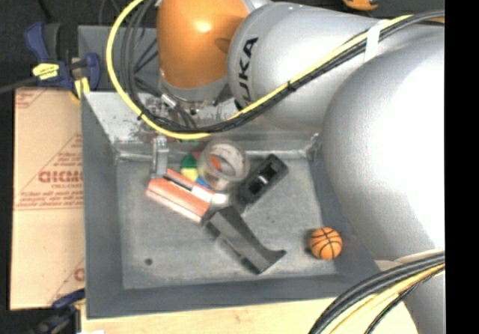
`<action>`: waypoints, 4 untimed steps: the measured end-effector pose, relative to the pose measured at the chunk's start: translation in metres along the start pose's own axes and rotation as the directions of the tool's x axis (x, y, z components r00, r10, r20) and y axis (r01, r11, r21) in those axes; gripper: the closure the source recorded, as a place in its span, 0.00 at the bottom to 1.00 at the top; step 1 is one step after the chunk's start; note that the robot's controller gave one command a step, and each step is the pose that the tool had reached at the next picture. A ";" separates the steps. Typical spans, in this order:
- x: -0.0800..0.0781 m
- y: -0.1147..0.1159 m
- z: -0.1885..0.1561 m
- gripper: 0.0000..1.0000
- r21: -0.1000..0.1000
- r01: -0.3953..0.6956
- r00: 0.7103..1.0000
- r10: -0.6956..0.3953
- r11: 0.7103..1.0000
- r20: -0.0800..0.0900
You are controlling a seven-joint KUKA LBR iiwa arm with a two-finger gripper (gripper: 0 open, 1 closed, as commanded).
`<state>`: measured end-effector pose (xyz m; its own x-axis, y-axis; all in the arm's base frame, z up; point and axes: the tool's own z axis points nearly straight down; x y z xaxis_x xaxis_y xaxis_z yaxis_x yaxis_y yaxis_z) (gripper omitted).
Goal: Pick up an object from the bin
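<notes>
**Tool low at the back-left, open floor in front**

The arm (359, 93) covers the bin's right side and most of its back wall, so what lies under it is hidden from you. The grey bin (161, 257) has bare floor along its front and left. A dark grey angled piece (244, 241) lies mid-floor. It touches a pink block (177, 198), which lies left of centre. Behind them sit a clear tape roll (223, 162) and a black thing (262, 179) whose kind is hard to make out. A small orange ball (325, 243) sits alone at the front right, well apart. The tool (159, 159) hangs just over the pink block's left end, and you cannot tell whether it is spread or pressed together.
</notes>
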<state>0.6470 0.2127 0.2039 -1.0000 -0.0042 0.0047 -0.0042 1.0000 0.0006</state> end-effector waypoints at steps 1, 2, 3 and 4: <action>-0.001 -0.001 -0.005 0.00 -0.001 -0.003 1.000 0.003 1.000 0.006; 0.011 -0.037 0.040 0.00 -0.004 -0.029 0.999 0.029 1.000 0.014; 0.015 -0.069 0.085 0.00 0.001 -0.044 0.999 0.044 0.999 0.003; 0.023 -0.066 0.131 1.00 -0.002 -0.105 0.994 0.105 0.994 0.001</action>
<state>0.6236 0.1468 0.0728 -0.9949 0.1007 0.0040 0.1007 0.9949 0.0017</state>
